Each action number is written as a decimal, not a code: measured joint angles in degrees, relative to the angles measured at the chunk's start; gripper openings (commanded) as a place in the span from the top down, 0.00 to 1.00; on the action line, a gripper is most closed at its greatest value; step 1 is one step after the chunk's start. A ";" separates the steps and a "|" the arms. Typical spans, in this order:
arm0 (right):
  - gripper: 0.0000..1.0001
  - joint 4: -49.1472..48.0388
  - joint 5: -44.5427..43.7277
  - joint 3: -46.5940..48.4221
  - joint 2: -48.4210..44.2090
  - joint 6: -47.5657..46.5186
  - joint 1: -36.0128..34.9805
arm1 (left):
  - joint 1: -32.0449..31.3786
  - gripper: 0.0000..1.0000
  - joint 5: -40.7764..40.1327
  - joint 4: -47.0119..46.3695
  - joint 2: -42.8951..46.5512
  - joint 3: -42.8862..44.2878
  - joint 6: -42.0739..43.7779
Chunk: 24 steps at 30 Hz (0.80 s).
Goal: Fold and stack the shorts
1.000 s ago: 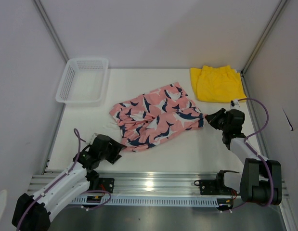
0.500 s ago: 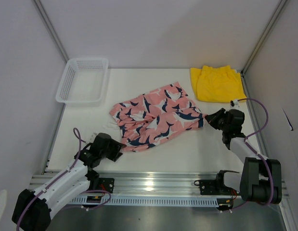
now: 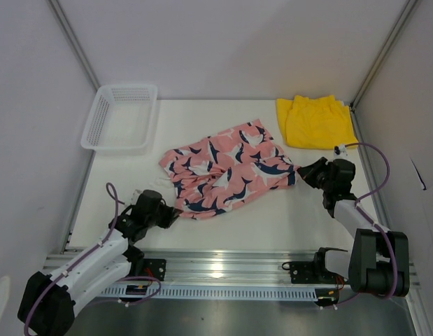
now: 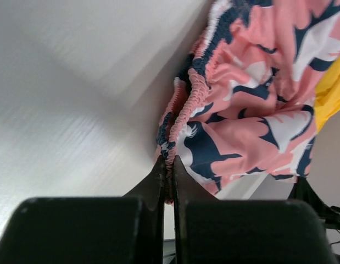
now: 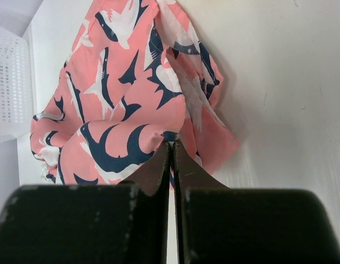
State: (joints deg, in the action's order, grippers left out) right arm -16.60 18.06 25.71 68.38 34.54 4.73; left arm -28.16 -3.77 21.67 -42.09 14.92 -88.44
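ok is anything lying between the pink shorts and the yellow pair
Nothing visible. Only bare table separates the pink shorts from the yellow pair. The right gripper is shut on the pink pair's right edge, beside that gap.

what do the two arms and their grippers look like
The left arm and right arm both have white link shells with black joints. A purple cable loops loosely along each one. The left gripper and right gripper are matte black. In the wrist views the fingers are flat blades tapering to thin tips from a blocky black body. No markings are legible.
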 measured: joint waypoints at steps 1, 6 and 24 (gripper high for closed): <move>1.00 0.00 0.07 0.00 -0.02 0.00 0.00 | 0.04 1.00 -0.31 0.42 0.04 0.59 0.07; 1.00 0.17 1.60 0.00 -0.39 -0.02 -0.11 | 3.89 1.00 -1.33 3.56 0.13 7.63 4.17; 1.00 6.32 28.81 2.78 -14.69 -1.86 -0.87 | 25.92 1.00 10.71 16.13 -18.16 46.23 29.66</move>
State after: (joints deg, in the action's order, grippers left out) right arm -10.28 46.87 28.49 53.69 32.69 3.86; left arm -2.24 6.94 37.80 -60.25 61.14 -58.78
